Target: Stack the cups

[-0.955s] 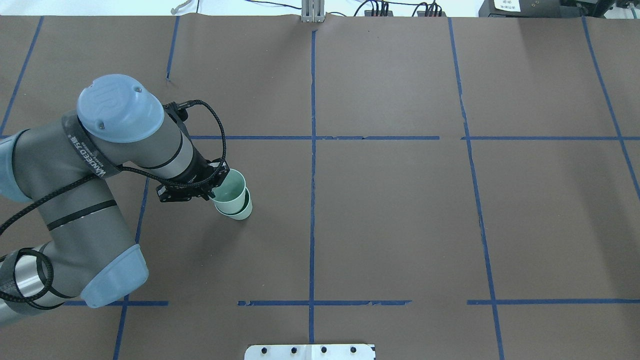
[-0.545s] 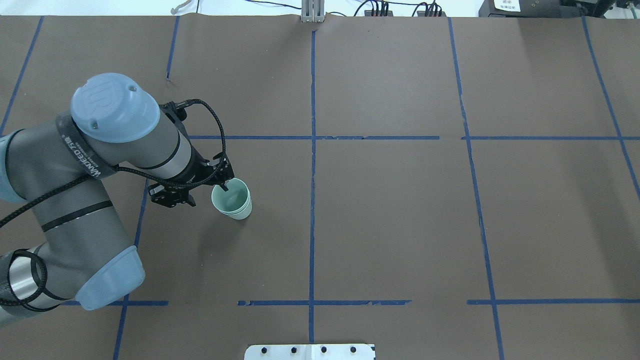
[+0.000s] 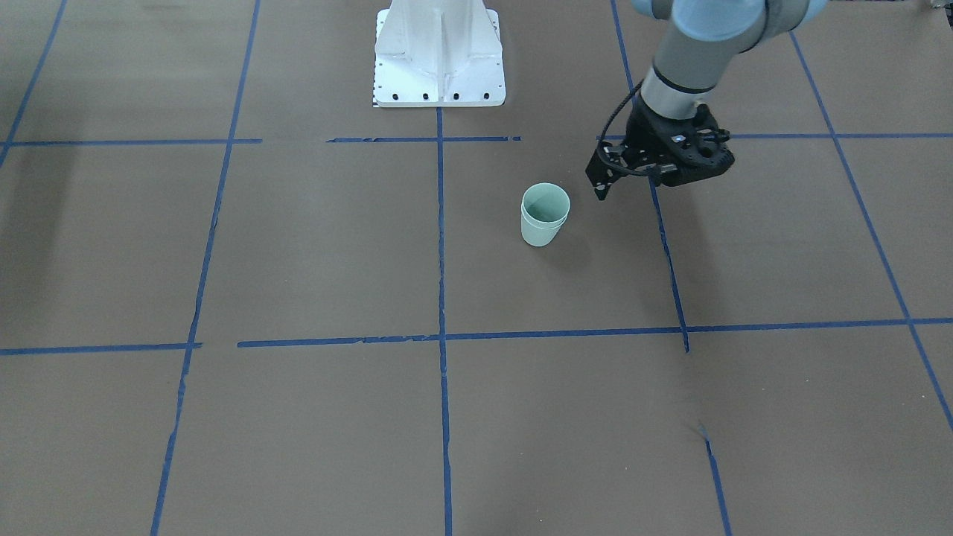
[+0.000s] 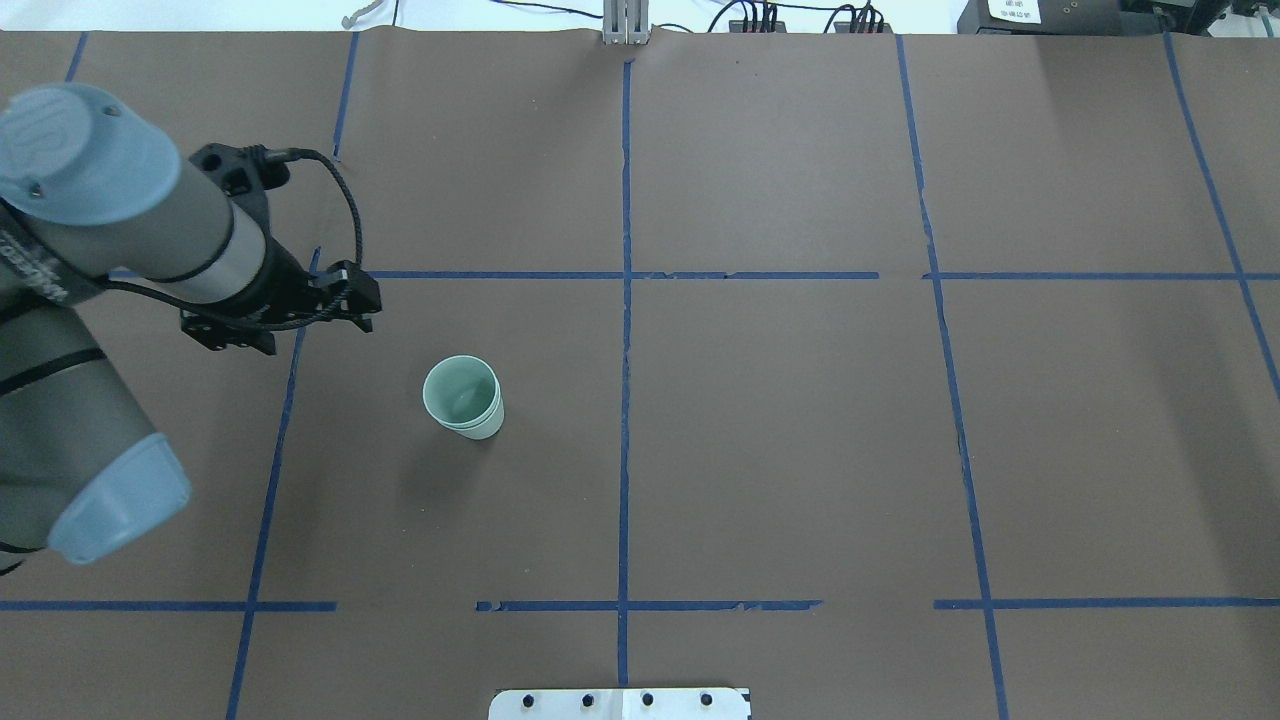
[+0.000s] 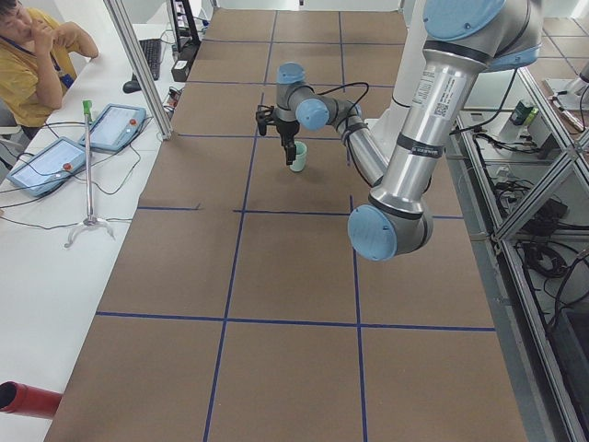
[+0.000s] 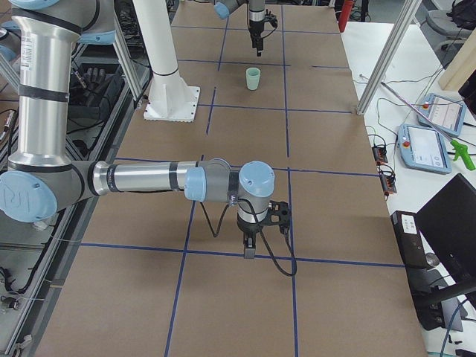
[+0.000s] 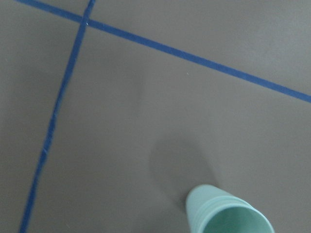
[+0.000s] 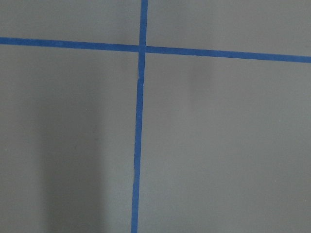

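The two pale mint-green cups (image 4: 462,397) stand nested, one inside the other, upright on the brown table left of centre. They also show in the front view (image 3: 545,214) and at the bottom edge of the left wrist view (image 7: 228,216). My left gripper (image 4: 361,318) hangs above the table behind and to the left of the stack, clear of it, open and empty. It also shows in the front view (image 3: 600,190). My right gripper (image 6: 249,251) shows only in the right side view, pointing down near a tape line far from the cups. I cannot tell whether it is open or shut.
Blue tape lines (image 4: 625,340) divide the table into squares. The white robot base plate (image 3: 439,63) sits at the table's near edge. An operator (image 5: 32,55) and tablets (image 5: 51,164) are at a side table on the left.
My left gripper let go of the upper cup, which dropped fully into the lower one. The left arm then drew back up and to the left, away from the stack.
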